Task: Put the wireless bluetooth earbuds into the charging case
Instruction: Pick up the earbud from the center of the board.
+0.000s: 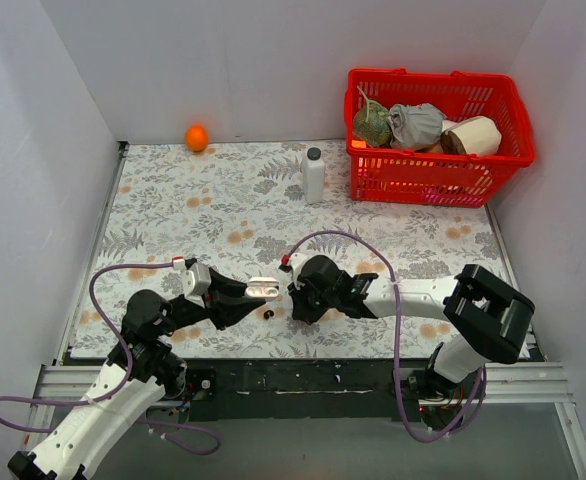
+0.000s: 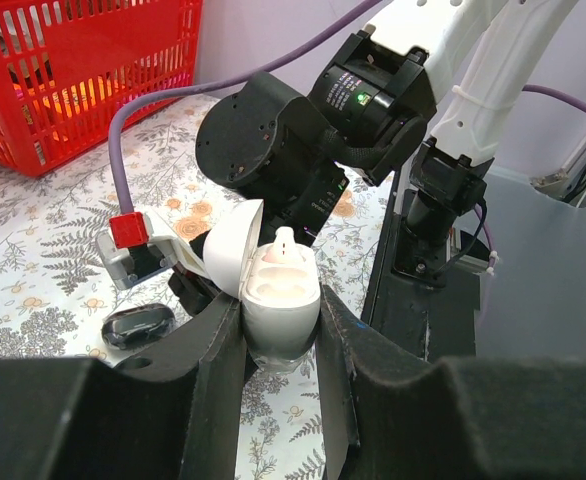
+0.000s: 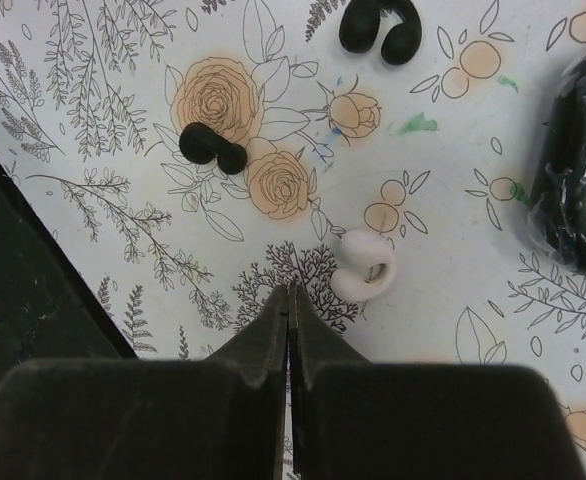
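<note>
Left wrist: left gripper (image 2: 281,325) clamps open white charging case (image 2: 273,285); right gripper (image 3: 289,302) closed, empty

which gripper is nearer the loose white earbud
Right. The right gripper, shut, sits just beside the white earbud; the left gripper is farther off, clamping the open white case.

My left pincer (image 2: 278,315) was matt black plastic; the white charging case (image 2: 273,285) within it looked smooth and glossy. Ahead of my right pincer (image 3: 290,300), the whitish earbud (image 3: 365,268) seemed satiny, the black earbuds (image 3: 213,150) semi-matt, lying on the table's (image 3: 93,120) matt printed covering.
</note>
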`<state>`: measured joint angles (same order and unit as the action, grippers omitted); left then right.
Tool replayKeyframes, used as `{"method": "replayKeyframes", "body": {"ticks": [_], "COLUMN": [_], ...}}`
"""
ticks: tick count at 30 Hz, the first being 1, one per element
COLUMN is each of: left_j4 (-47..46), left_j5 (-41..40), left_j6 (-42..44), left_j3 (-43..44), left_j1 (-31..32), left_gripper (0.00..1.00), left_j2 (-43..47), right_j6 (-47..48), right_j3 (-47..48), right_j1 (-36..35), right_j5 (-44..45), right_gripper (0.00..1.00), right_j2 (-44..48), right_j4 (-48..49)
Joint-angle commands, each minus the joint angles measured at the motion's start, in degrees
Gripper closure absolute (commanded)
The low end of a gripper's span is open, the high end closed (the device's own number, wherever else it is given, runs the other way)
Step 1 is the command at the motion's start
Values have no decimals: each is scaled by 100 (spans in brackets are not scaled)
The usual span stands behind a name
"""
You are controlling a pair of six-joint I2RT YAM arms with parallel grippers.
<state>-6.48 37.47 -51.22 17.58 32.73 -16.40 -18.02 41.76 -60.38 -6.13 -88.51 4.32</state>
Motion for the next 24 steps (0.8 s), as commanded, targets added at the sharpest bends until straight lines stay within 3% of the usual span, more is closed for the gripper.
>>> {"method": "replayKeyframes", "body": {"ticks": [1,24], "left_j4": [-46,-46], "left_j5": [-12,6], "left_j6": [7,7], "left_j3": [-27,-18], "left_j1": [-4,-3], "left_gripper": [100,100], "left_j2": [6,-82], "right_j6": [-96,361], "right_j3": [-10,-273], "right_j1": [44,721], "right_j5": [147,323], "right_gripper": [99,99], "right_j2": [18,377], "right_j4": [-18,-291]}}
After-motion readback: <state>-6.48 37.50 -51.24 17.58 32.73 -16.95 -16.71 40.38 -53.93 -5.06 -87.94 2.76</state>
